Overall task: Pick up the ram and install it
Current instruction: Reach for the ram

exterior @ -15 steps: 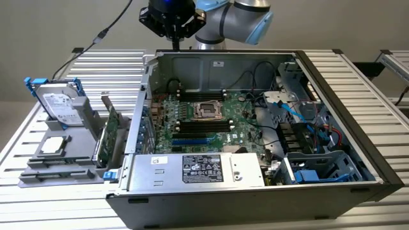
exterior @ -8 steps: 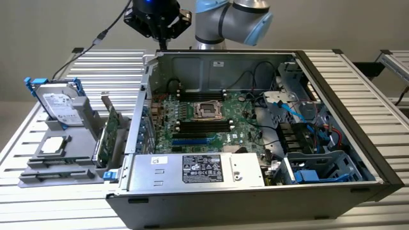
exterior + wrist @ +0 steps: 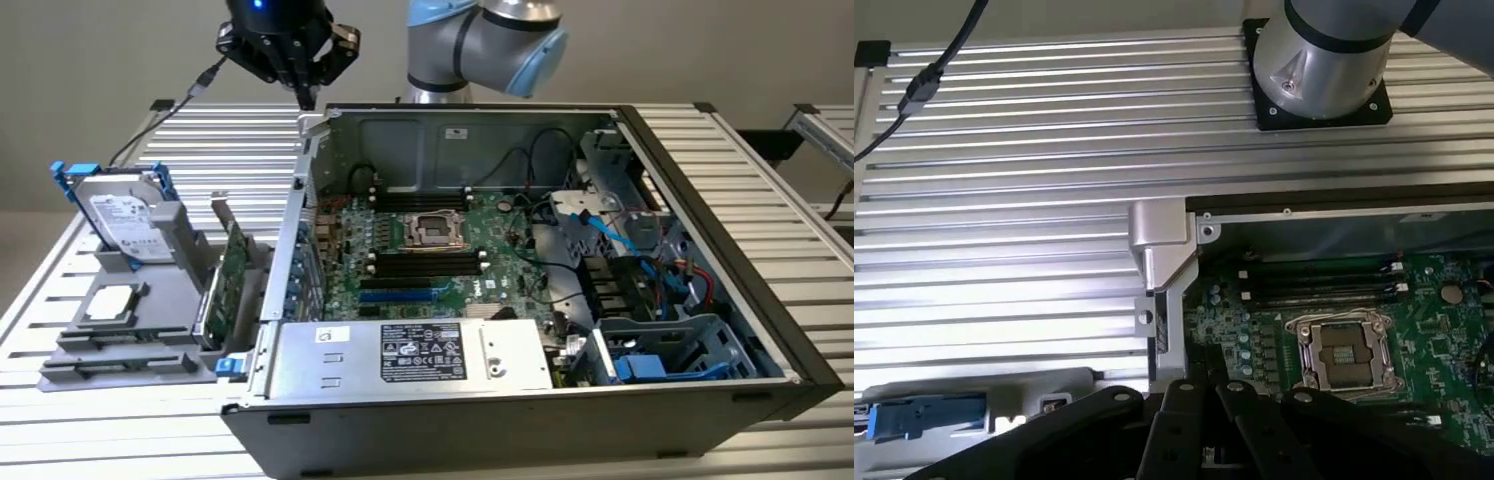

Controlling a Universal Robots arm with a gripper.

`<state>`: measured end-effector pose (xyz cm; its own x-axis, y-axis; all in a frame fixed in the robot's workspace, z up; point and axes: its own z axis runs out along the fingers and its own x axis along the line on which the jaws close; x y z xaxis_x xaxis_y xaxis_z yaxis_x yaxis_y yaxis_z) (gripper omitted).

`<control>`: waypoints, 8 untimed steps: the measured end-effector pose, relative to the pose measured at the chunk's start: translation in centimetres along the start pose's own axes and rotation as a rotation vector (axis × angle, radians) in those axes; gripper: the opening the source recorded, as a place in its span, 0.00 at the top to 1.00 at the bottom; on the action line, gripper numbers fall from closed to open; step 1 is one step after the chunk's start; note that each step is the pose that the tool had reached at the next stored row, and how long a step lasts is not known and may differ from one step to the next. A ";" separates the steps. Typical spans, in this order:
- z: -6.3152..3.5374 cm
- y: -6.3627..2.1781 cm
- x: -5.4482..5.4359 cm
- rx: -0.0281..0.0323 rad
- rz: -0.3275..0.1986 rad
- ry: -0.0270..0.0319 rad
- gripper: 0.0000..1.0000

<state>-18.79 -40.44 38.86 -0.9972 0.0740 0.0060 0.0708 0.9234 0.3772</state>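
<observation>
**A:** Start nearest. What sits up front?

**B:** The power supply [image 3: 414, 352] lies along the near side of the open case [image 3: 787, 340], which sits on the slatted table [image 3: 120, 440]. At the exterior view's left, a grey rack [image 3: 134, 365] stands just beside the case wall.

**A:** And the ram?

**B:** I take the ram [image 3: 240, 280] to be in one of the long low holders at the rack's near end (the green board standing on edge on the rack's case side is a bracketed card [image 3: 219, 218]).

**A:** Farther in?

**B:** Black slots [image 3: 424, 262] lie either side of the CPU socket [image 3: 430, 228], and they look empty.

**A:** The arm?

**B:** The gripper [image 3: 307, 98] hangs above the case's far corner. Its jaws are together with nothing between them, well apart from the ram.

**A:** So how is this done well?

**B:** As I judge it, the pick is not yet begun. The jaws must part before any descent. They should close on the stick's upper edge alone, centred along its length. The lift should go straight up to clear the holder.
</observation>
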 end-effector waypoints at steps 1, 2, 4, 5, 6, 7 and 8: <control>0.01 -0.10 0.4 0.0000 0.000 0.0000 0.89; 0.03 -0.21 0.9 -0.0001 0.000 0.0000 0.89; 0.05 -0.45 1.8 -0.0001 0.000 -0.0001 0.89; 0.05 -0.59 2.2 0.0000 0.000 -0.0001 0.89; 0.04 -0.75 2.6 0.0000 0.000 -0.0001 0.89; 0.04 -0.93 3.1 -0.0001 0.000 -0.0001 0.89; 0.02 -1.09 3.6 -0.0002 0.000 -0.0001 0.89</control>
<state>-22.43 -41.17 38.45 -0.9972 0.0739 0.0059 0.0707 0.9234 0.3774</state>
